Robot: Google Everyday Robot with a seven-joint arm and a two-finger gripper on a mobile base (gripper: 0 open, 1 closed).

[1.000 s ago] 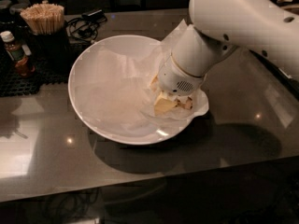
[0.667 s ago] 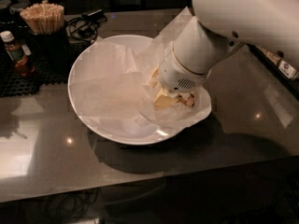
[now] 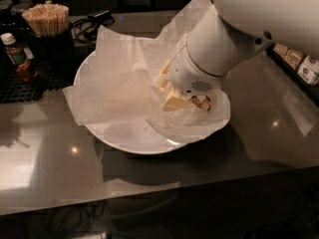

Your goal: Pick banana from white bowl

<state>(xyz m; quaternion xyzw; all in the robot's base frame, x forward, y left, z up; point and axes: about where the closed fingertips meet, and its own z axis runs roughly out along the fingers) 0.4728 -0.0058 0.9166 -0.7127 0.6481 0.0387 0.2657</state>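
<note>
Camera view: pincer over wide white bowl, paper crumpled.

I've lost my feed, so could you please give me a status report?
Gripper raised over white bowl. Banana mostly hidden under it. Paper liner rucked up around gripper.

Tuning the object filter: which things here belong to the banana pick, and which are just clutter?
Job: white bowl; hand, raised over its right side; banana, mostly hidden under the hand.
Clutter: crinkled paper; cup of wooden sticks; small bottle; black mat; cables.
</note>
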